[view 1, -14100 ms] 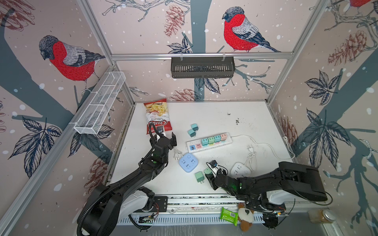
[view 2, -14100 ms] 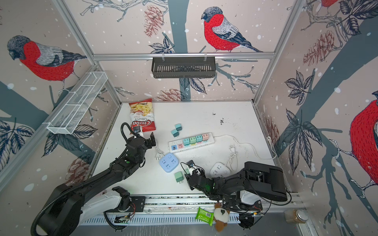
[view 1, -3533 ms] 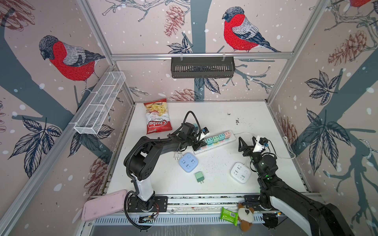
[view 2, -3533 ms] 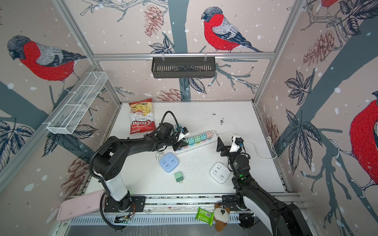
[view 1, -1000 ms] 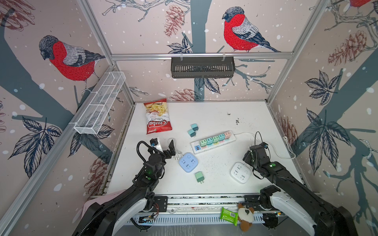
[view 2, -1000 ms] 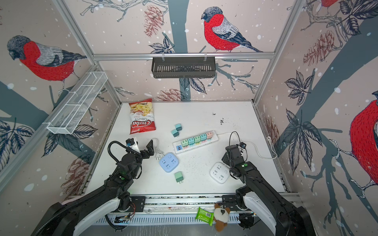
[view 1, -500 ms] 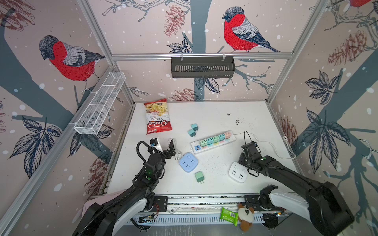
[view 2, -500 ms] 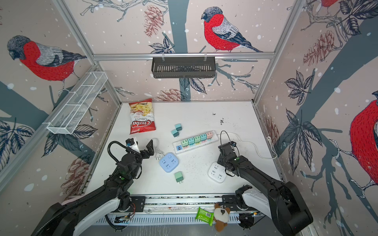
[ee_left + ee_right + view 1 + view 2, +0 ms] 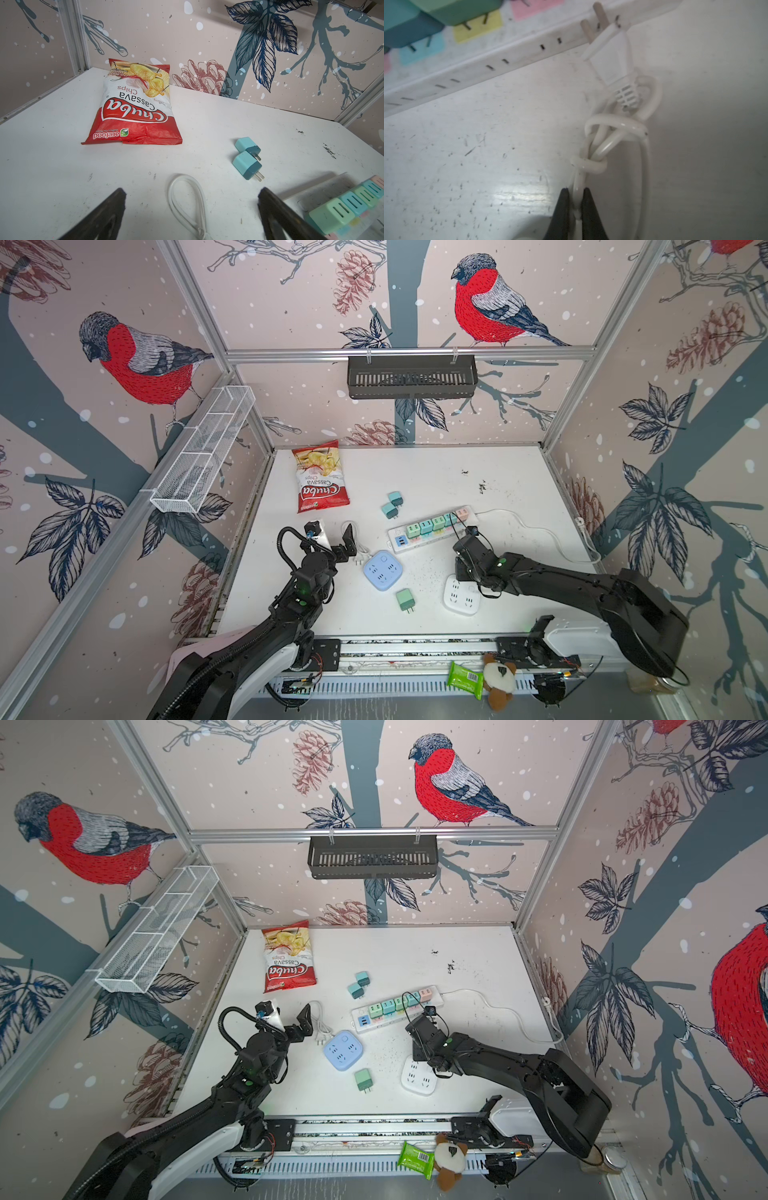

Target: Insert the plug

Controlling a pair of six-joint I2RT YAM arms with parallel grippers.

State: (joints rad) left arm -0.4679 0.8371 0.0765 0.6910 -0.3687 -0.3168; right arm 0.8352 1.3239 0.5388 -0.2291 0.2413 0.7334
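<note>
The white two-pin plug (image 9: 610,60) lies on the table, its pins touching the side of the white power strip (image 9: 500,62). Its knotted white cord (image 9: 593,145) runs back between the jaws of my right gripper (image 9: 576,193), which is shut on it. In both top views the right gripper (image 9: 460,562) (image 9: 415,1042) sits between the power strip (image 9: 432,526) (image 9: 395,1011) and the white square socket (image 9: 461,595) (image 9: 419,1076). The plug itself is hidden there. My left gripper (image 9: 332,537) (image 9: 287,1019) (image 9: 192,193) stands open over a white cord loop (image 9: 187,199), holding nothing.
Several coloured adapters (image 9: 432,524) fill the strip. A blue square socket (image 9: 382,570), a green adapter (image 9: 404,599), two teal adapters (image 9: 392,506) (image 9: 247,158) and a chips bag (image 9: 320,477) (image 9: 135,104) lie on the white table. The strip's cable (image 9: 540,531) trails right.
The right gripper has shut on the plug's cord and moved left toward the power strip. The white square socket slid left with it. The left arm has not moved.
</note>
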